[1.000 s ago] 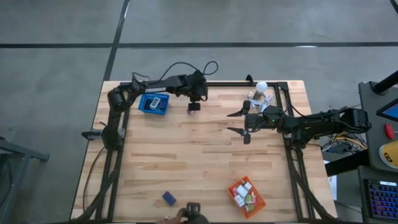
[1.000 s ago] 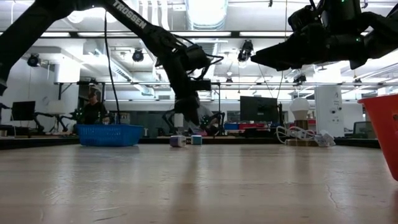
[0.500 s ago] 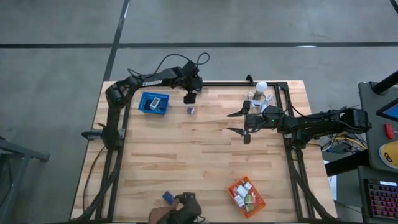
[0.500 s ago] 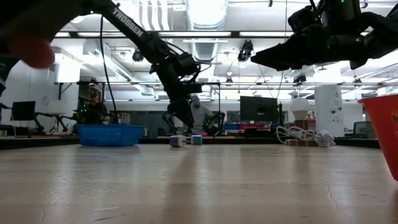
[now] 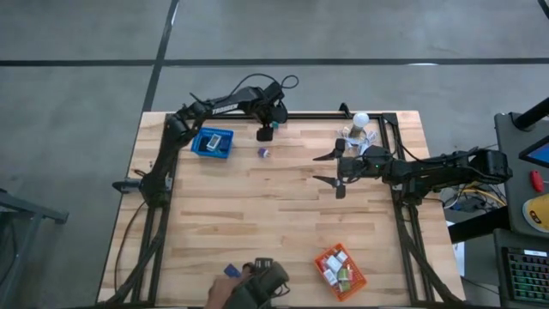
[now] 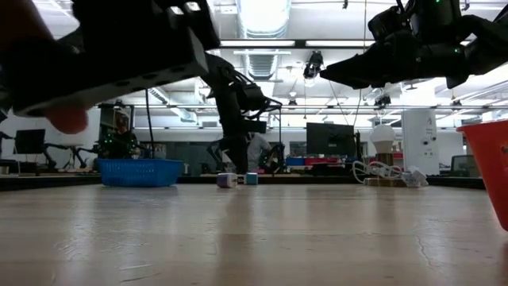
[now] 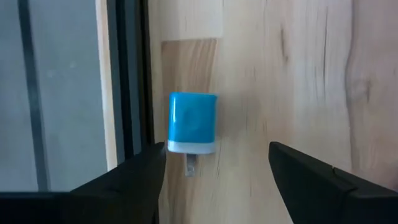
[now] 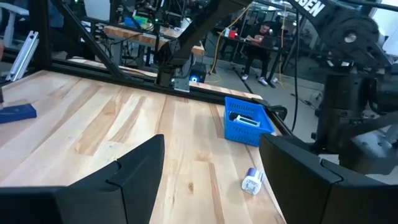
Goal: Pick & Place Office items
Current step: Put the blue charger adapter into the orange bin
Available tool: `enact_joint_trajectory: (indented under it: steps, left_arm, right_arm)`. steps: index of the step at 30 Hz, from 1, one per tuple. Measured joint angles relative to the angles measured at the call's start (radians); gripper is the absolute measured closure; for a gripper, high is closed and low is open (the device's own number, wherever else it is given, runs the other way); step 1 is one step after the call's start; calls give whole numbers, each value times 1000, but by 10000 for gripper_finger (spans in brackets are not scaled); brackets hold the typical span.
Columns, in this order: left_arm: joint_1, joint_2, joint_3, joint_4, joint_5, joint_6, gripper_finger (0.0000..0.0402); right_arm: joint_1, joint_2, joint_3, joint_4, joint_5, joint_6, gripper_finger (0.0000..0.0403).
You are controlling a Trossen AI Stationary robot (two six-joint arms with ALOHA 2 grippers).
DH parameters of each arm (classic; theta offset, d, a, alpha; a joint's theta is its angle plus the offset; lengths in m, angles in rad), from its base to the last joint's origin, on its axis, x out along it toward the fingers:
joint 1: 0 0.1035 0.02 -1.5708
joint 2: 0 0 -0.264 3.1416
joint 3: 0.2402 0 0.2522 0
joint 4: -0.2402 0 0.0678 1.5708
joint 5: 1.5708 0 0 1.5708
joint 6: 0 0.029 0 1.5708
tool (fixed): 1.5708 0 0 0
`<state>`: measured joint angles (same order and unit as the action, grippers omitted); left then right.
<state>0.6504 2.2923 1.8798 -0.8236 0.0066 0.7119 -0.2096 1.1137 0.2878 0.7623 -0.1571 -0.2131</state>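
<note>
L gripper (image 5: 265, 131) hangs at the table's far edge w/ fingers apart — its wrist view shows the small blue block (image 7: 193, 123) below them, lying near the black frame rail. R gripper (image 5: 333, 169), fingers spread, hovers mid-table; its wrist view shows a white-purple block (image 8: 252, 182) beside the blue basket (image 8: 247, 122).

basket (image 5: 211, 142) left of small block (image 5: 263, 152) | tray (image 5: 340, 271) near front edge

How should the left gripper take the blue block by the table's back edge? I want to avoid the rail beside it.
Grip the blue block across its two long flat sides, coming straight down. The open left gripper is still above it; the rail runs close alongside.
</note>
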Motion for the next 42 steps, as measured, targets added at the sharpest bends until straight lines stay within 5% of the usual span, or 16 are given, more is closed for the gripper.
enact_joint_trajectory:
  steps: [22, 35, 42]
  left_arm:
    - [-10, 53, 14, 79, -9, 43, 118]
    - [-23, 53, 11, 91, -43, 103, 191]
    - [-23, 53, -7, 107, -41, 126, 199]
  right_arm:
    - [-1, 0, 0, -2, 3, -15, 145]
    - [-6, 0, 0, -1, 3, -15, 145]
    - [-6, 0, 0, -1, 3, -15, 145]
